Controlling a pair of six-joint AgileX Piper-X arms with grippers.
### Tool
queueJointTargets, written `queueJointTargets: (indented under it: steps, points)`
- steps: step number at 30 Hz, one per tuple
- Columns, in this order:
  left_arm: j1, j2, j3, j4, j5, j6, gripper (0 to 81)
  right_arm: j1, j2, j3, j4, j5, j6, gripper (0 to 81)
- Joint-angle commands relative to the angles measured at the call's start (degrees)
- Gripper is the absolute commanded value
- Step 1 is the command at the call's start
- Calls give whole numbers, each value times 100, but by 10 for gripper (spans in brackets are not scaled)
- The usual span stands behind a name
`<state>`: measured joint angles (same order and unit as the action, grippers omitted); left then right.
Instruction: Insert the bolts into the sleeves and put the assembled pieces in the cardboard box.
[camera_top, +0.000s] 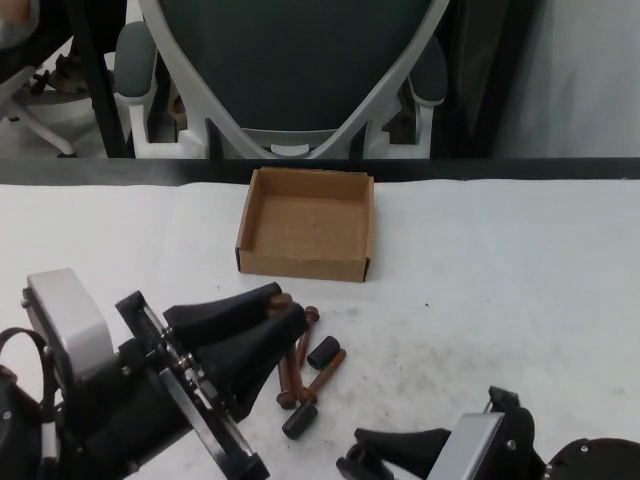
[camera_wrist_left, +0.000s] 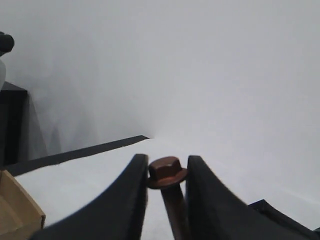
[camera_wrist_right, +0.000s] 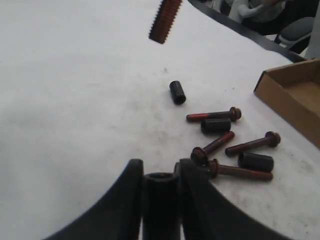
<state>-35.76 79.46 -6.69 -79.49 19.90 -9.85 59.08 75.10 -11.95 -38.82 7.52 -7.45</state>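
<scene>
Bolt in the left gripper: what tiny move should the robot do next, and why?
Probably bring the threaded tip of the bolt in line with the open end of the sleeve. The left gripper is shut on the bolt, the right gripper is shut on the black sleeve, and the tip hangs apart from the sleeve, not yet inserted.

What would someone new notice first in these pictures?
The left pincer grips a reddish bolt just below its head, and the right pincer grips a black sleeve with its open end showing. Spare bolts and sleeves lie scattered on the white bench. An empty cardboard box sits just beyond them.
</scene>
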Motion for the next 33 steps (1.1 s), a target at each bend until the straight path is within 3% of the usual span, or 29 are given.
queueJointTargets:
  steps: [1, 12, 24, 33]
  points:
    - [-13, -98, -205, -486, 729, 765, 8, -35, -51, -36, -465, 273, -613, 2]
    - [-13, -98, -830, 298, 1288, 1685, 8, -483, -51, -702, -519, 246, -1622, 2]
    - [-13, -98, -816, -13, 1288, 1673, 8, -601, -40, -711, -519, -101, -1605, 2]
    - [-23, -98, -817, -452, 1288, 1219, 8, -601, -40, -711, -519, -262, -1143, 2]
